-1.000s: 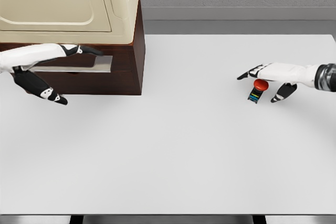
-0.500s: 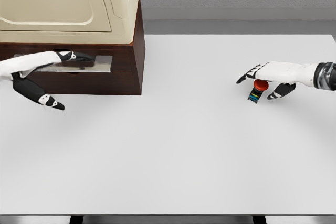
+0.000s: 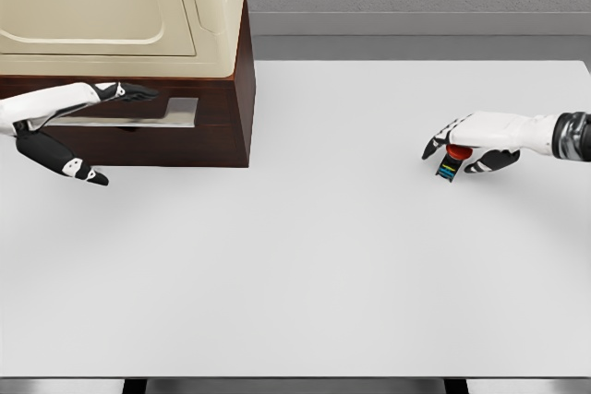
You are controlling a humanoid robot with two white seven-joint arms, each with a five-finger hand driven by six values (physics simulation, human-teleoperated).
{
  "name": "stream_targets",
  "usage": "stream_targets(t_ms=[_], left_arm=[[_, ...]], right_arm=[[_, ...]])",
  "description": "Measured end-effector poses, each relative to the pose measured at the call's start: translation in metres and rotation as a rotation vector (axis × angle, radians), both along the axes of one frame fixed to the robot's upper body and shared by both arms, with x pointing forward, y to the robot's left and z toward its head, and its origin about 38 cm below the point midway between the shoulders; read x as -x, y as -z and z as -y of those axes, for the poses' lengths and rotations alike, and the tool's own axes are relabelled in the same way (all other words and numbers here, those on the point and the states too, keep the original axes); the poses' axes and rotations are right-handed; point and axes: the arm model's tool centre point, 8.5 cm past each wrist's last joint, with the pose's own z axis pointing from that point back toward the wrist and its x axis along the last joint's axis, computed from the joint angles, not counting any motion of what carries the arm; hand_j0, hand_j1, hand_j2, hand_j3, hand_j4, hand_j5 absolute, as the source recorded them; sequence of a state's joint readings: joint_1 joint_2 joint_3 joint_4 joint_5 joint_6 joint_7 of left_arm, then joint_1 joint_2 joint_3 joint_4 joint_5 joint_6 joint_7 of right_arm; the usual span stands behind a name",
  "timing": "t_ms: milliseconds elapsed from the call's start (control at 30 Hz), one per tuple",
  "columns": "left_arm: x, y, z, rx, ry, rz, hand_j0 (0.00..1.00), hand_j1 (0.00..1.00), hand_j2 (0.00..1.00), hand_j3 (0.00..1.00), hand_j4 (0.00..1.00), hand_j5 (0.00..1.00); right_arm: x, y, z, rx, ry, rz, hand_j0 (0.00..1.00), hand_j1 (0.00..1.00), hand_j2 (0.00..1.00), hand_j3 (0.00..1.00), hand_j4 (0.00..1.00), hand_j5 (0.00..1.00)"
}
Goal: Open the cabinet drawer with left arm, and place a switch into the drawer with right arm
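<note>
Worktop (image 3: 305, 256), white and wide, fills most of the head view, with a cabinet (image 3: 242, 89) of dark wood under a cream upper body at ten o'clock. Across the cabinet's dark base runs the drawer (image 3: 217, 136), and its metal handle (image 3: 175, 113) shows as a pale bar on the front. The left hand (image 3: 55, 122) comes in from nine o'clock; compared with half a second ago its long fingers (image 3: 129, 91) have lifted slightly and now lie stretched along the top of the handle, while the thumb hangs spread below, well clear of the bar. The fingers look extended rather than wrapped, so they seem to have hold of nothing yet, and the drawer front still sits flush and unopened. At three o'clock the right hand (image 3: 476, 140) has changed more: its fingers, spread a second ago, have curled down over the switch (image 3: 450, 161), a small black block with a red button on top, which stays standing on the worktop far from the cabinet. The curl appears to close around the red cap, so the pick-up looks nearly secured, while the drawer pull has probably not begun; the switch cannot go in until that drawer slides out.
</note>
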State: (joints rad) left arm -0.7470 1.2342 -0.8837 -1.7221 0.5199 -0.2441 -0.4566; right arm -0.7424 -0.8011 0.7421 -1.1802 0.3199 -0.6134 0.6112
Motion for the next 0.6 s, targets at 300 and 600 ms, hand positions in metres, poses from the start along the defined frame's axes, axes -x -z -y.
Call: stream_targets(t_ms=[300, 600], left_arm=[[0.001, 0.0, -0.002, 0.003, -0.007, -0.007, 1.0, 1.0, 1.0, 1.0, 1.0, 1.0], [0.002, 0.005, -0.008, -0.005, -0.037, -0.031, 1.0, 1.0, 1.0, 1.0, 1.0, 1.0]], right_arm=[[0.0, 0.001, 0.0, 0.001, 0.0, -0.002, 0.53, 0.53, 0.53, 0.53, 0.53, 0.53], [-0.003, -0.007, -0.002, 0.0, -0.007, 0.016, 0.51, 0.51, 0.51, 0.51, 0.51, 0.51]])
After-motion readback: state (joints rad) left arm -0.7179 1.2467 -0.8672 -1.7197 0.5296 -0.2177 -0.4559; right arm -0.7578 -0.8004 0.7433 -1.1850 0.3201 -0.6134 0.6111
